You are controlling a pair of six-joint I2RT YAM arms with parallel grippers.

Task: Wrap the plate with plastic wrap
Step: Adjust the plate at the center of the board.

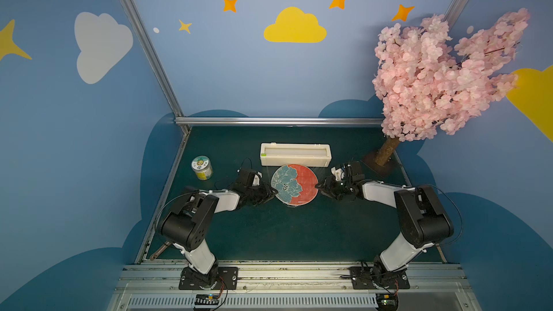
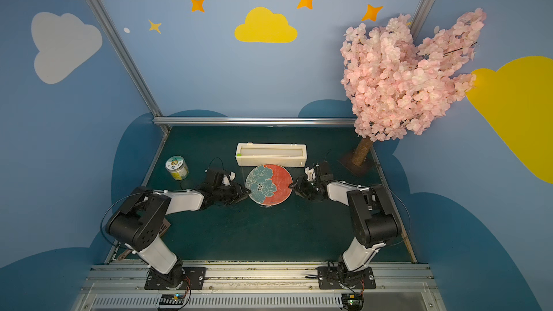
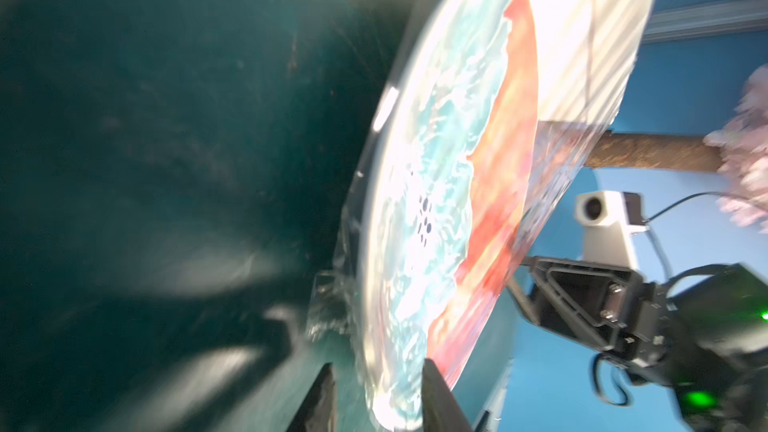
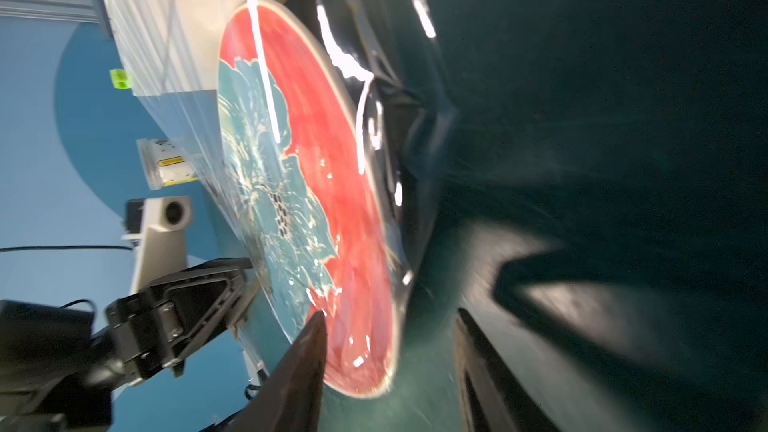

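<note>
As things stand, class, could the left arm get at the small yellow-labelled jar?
Probably yes. The jar stands on bare mat beside that arm, with nothing between them. The left end effector must first back off the rim of the plate, which it straddles.

In both wrist views the dark mat [image 3: 166,160] beside the plate [image 3: 436,201] was a blur. The fingers of the left gripper [image 3: 378,365] ran off the picture's edge, and so did those of the right gripper [image 4: 390,314]. Away from the plate, the left arm [image 2: 179,201] hid most of the brown scoop [image 2: 165,228]. The label on the jar [image 1: 202,168] was too small to read.
</note>
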